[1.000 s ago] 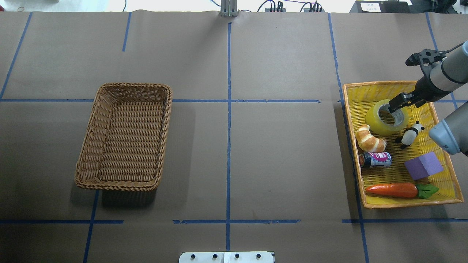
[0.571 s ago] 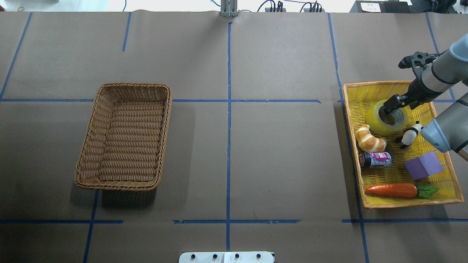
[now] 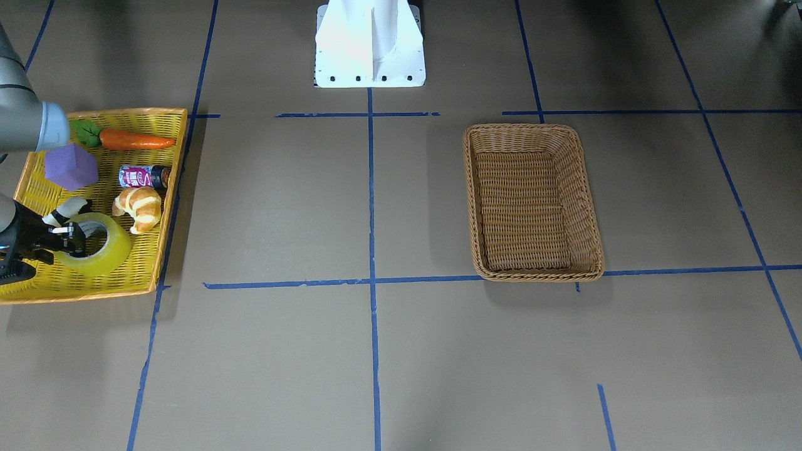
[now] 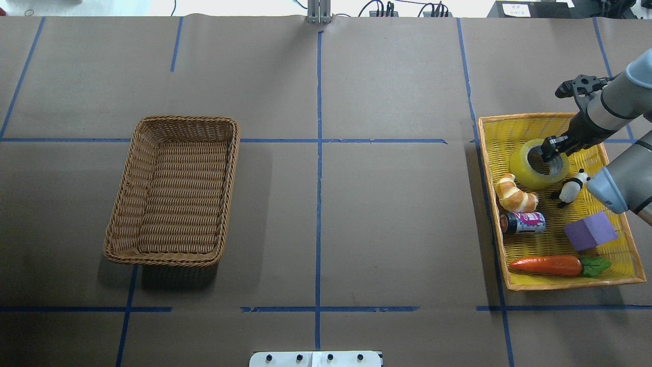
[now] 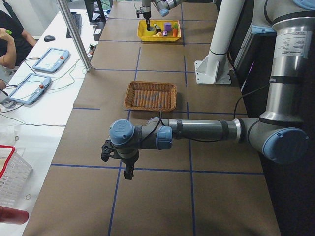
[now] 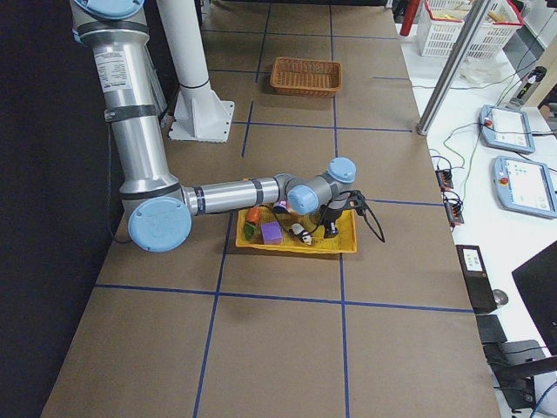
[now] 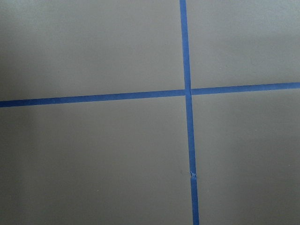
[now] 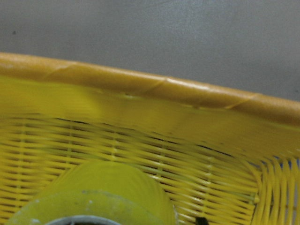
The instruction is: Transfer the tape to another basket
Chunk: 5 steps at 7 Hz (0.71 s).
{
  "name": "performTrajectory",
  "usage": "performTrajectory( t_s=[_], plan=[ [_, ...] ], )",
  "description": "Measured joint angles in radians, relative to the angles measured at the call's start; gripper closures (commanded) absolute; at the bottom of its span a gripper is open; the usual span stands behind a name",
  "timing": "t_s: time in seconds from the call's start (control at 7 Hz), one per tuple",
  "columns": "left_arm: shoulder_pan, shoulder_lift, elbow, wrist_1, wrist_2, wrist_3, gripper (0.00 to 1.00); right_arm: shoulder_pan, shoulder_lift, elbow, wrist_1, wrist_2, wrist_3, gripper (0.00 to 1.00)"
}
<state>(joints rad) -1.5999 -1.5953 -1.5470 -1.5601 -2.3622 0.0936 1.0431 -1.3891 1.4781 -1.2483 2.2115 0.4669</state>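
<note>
Tape (image 4: 522,165) seems light, stiff, slippery; best hold is its wall near 1 o'clock, where the right gripper (image 4: 552,149) straddles it, clenched or not I cannot tell.

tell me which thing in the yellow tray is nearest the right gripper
The tape: the right gripper is at its rim, over the core. The panda, croissant, can, cube and carrot lie farther off.

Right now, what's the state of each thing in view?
tape: flat in yellow tray, not lifted.
right gripper: at tape's rim; closure unclear.
left gripper: over the table, away from both; closure unclear.
brown basket: upright, empty.
can: on its side in tray.
</note>
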Motion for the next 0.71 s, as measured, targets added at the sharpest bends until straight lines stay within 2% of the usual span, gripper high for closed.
performTrajectory(
  t_s=[0.43,0.71],
  plan=[
    [0.0,0.0,-0.005,0.0,0.0,-0.002,0.0,0.024,0.002,0.017,0.001,0.014,0.0,1.0],
    [0.0,0.0,-0.009,0.001,-0.001,-0.003,0.0,0.096,0.002,0.059,0.0,0.103,0.001,1.0]
  ],
)
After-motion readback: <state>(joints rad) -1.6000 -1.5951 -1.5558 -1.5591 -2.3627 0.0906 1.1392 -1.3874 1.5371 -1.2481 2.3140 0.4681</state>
